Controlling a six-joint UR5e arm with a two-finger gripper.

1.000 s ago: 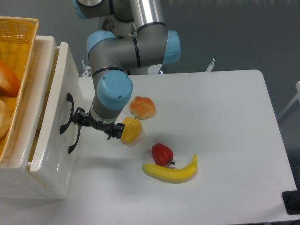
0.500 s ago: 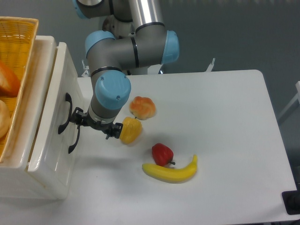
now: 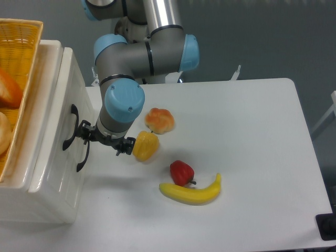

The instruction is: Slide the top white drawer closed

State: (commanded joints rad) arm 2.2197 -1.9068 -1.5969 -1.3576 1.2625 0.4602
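Note:
The top white drawer (image 3: 64, 86) stands at the left, its glossy front only slightly proud of the cabinet, with its curved black handle (image 3: 70, 127) on the front. My gripper (image 3: 82, 131) points left and its dark fingers are spread wide apart, one at the drawer front, right beside the lower end of that handle. A wide gap shows between the fingers and nothing is held. The blue wrist joint (image 3: 124, 103) sits just above and partly hides the gripper body.
The lower white drawer (image 3: 62, 186) with its own black handle (image 3: 82, 157) lies below. A yellow wicker basket (image 3: 23, 47) sits on the cabinet. On the table lie a yellow pepper (image 3: 146, 146), an orange bun (image 3: 159, 120), a red pepper (image 3: 181, 172) and a banana (image 3: 191, 192).
My gripper has moved left and the top drawer has slid left with it, further into the cabinet. The food on the table has not moved.

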